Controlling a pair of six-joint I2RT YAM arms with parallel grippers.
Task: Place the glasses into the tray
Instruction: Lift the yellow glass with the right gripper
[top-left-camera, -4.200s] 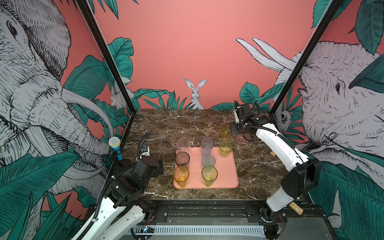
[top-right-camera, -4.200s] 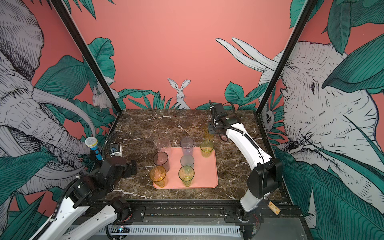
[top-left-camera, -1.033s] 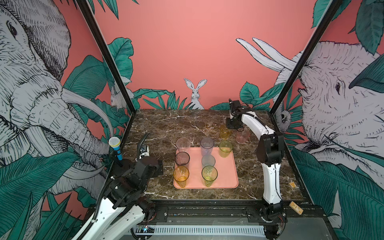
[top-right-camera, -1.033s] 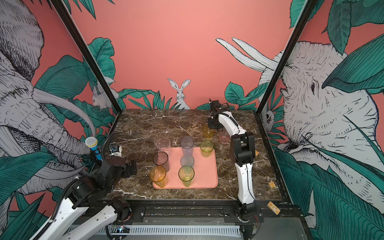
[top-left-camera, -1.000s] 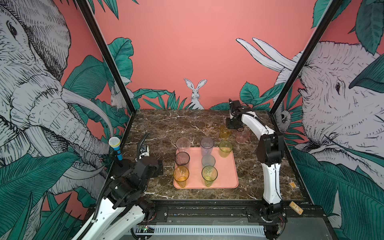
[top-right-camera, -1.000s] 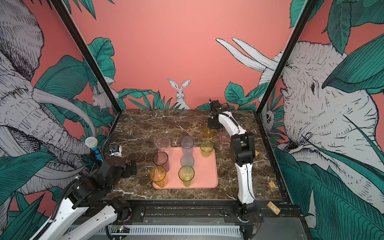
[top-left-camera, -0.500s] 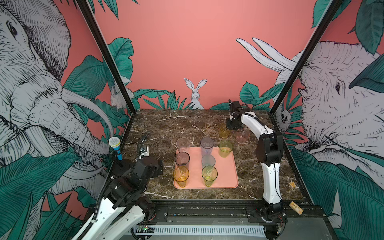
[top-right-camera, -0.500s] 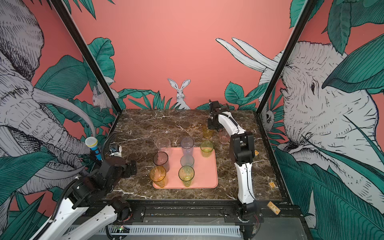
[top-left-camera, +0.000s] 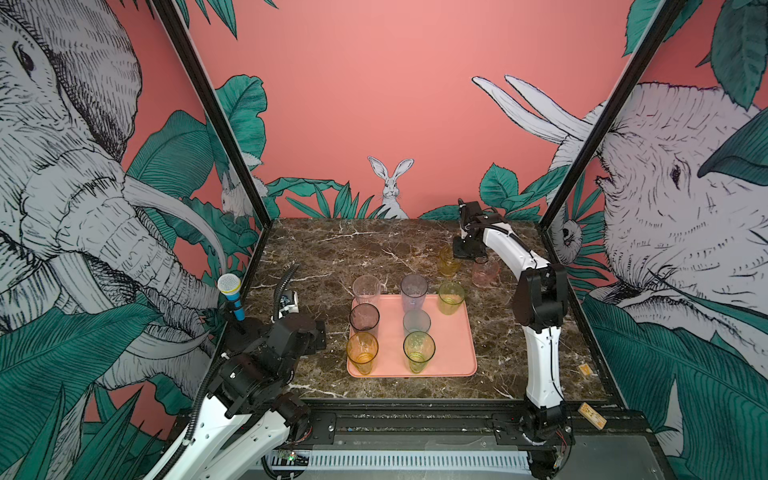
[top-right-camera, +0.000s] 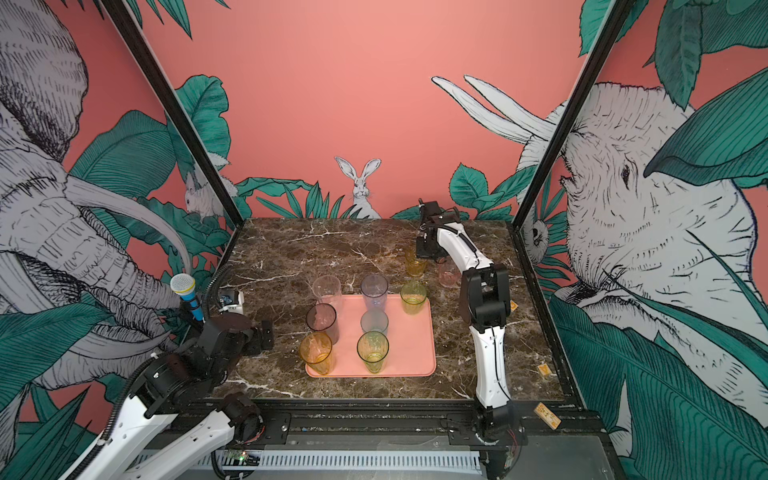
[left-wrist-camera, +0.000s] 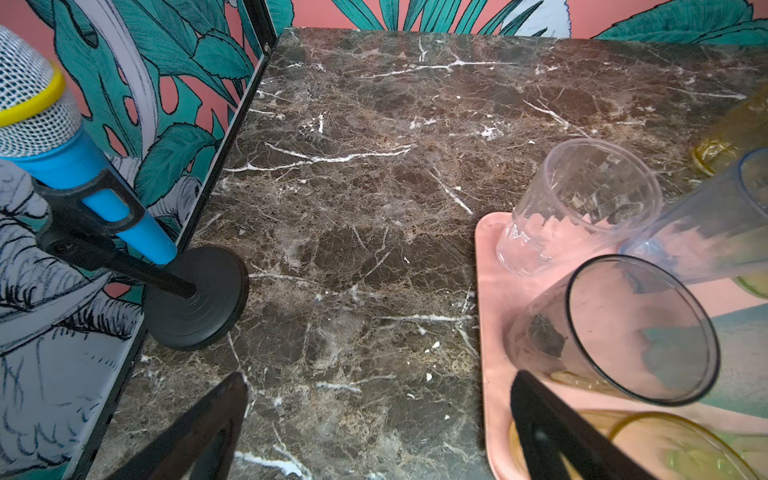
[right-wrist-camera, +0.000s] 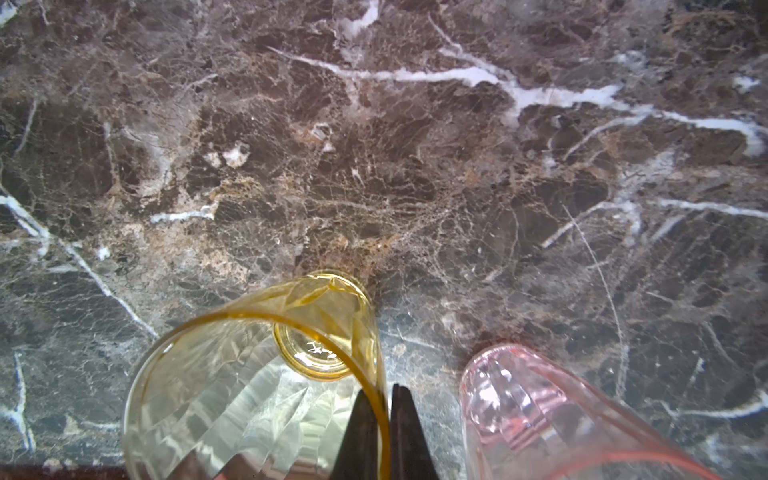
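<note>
My right fingers (right-wrist-camera: 376, 432) pinch the rim of the amber glass (right-wrist-camera: 257, 390), one inside and one outside, so it can be lifted upright toward the tray (top-left-camera: 457, 357). It stands on the table (top-left-camera: 332, 249) beside the pink glass (right-wrist-camera: 548, 415). My left fingers (left-wrist-camera: 374, 432) idle wide, empty. Seven glasses already sit on the tray; fingertip contact is cropped.
</note>
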